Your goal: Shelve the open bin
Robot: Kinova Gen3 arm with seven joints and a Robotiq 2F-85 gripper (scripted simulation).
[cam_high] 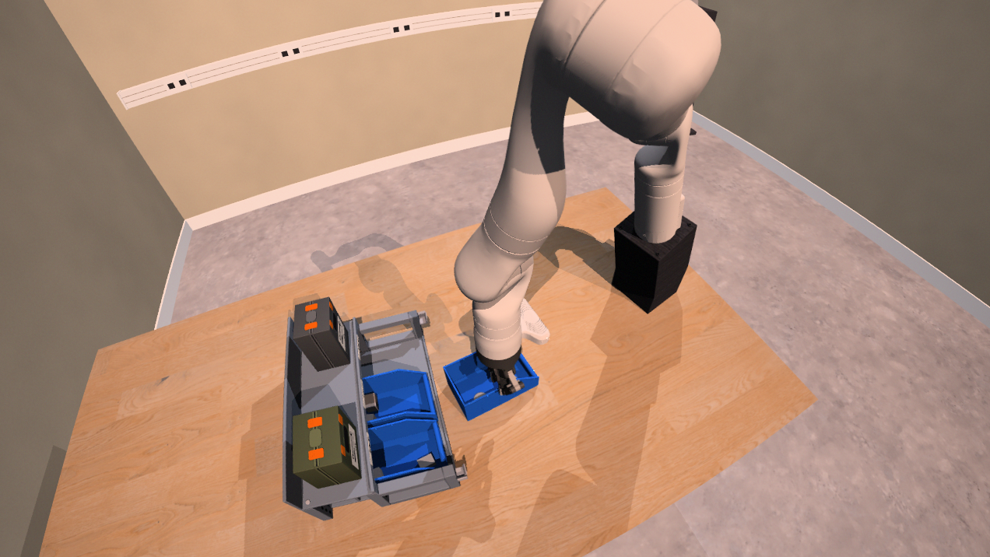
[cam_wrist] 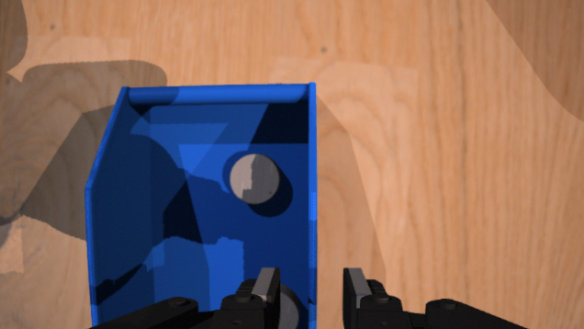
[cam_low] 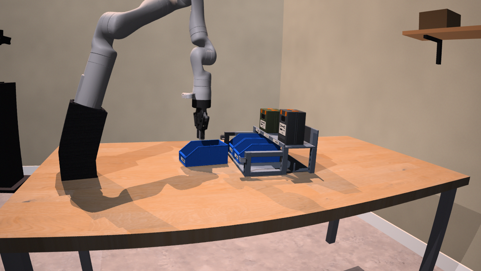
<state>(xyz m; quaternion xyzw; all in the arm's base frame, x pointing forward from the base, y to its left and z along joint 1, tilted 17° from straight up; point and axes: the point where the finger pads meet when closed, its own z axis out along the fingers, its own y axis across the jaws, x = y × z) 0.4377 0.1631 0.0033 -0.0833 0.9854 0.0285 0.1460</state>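
The open blue bin (cam_high: pixel 485 408) (cam_low: pixel 208 156) (cam_wrist: pixel 220 94) stands upright on the table, its low, labelled front facing away from the shelf. A round grey part (cam_wrist: pixel 254 179) lies in it, and a second round part (cam_wrist: pixel 289 311) is partly hidden by a finger. My gripper (cam_high: pixel 510 386) (cam_low: pixel 200 137) (cam_wrist: pixel 311 291) points down just above the bin, partly open and empty. In the wrist view one side wall's rim runs between its fingers. The shelf (cam_high: pixel 405 321) (cam_low: pixel 247 164) holds two blue bins (cam_high: pixel 405 394) (cam_low: pixel 259 156) with parts. The gap is beside them, at the end nearer the exterior camera.
A raised board (cam_high: pixel 325 390) (cam_low: pixel 303 146) runs along the back of the shelf. It carries a dark case (cam_high: pixel 321 338) (cam_low: pixel 292 127) and a green case (cam_high: pixel 325 446) (cam_low: pixel 269 119). End rails flank the bin row. The table bin stands close to the shelf's front.
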